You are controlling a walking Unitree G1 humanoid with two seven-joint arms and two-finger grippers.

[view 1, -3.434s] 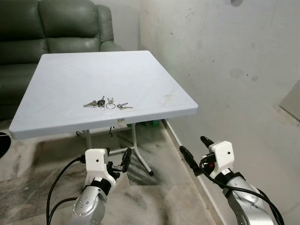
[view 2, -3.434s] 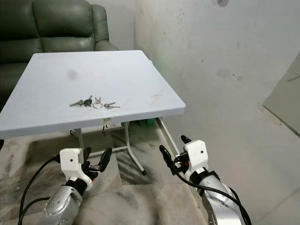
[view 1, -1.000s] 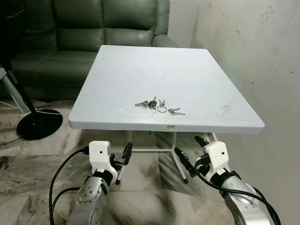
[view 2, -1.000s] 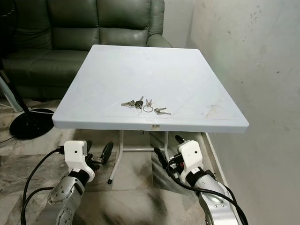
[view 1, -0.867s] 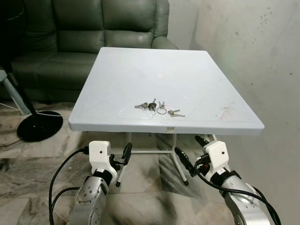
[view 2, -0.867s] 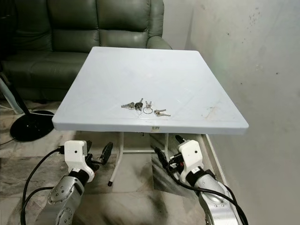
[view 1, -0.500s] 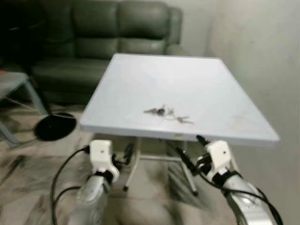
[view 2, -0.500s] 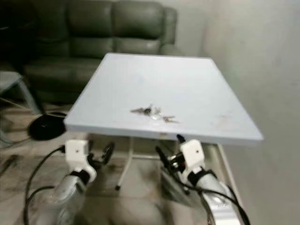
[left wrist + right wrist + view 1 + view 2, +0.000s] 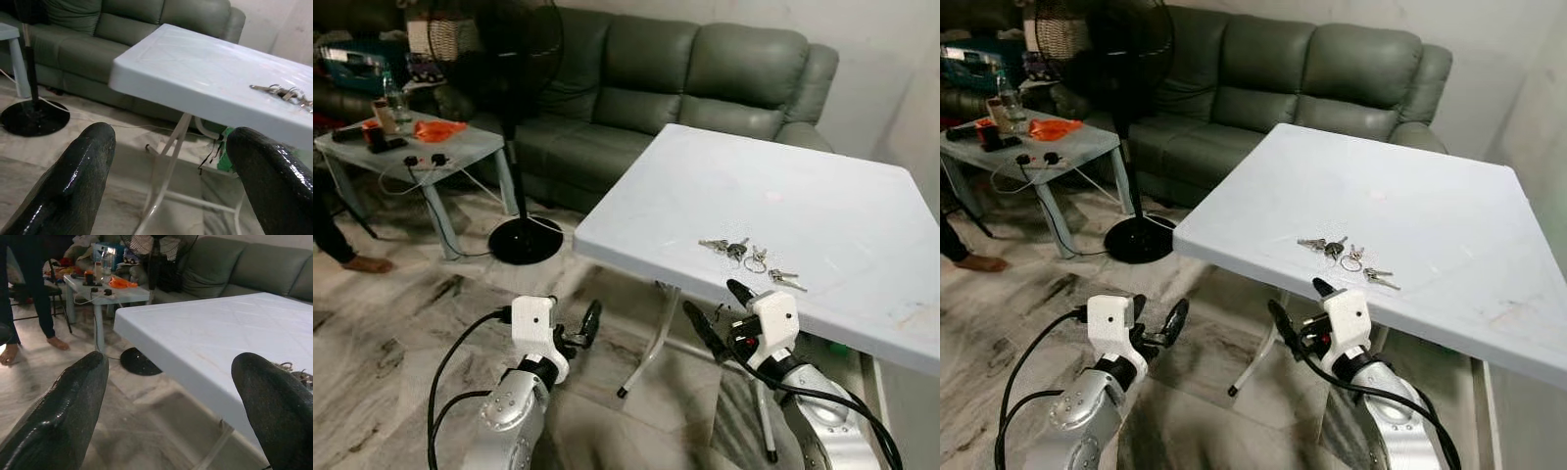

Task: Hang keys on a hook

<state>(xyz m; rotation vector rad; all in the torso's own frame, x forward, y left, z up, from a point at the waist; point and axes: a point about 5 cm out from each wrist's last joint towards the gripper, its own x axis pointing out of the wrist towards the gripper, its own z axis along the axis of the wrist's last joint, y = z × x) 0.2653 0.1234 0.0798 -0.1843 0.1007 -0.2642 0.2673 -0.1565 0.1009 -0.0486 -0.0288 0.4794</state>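
Nothing is done yet: the keys (image 9: 749, 257) lie untouched on the table (image 9: 862, 211) near its front edge, while the left gripper (image 9: 576, 328) and right gripper (image 9: 717, 313) hover in front of that edge, both spread and empty.

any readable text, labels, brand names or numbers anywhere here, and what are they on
No text can be read in these pictures.
The bottle and clutter on the small side table: any labels too small and blurred to read.
The keys on the white table: any markings too small to make out.
The fan, the sofa and each end effector: no lettering visible.
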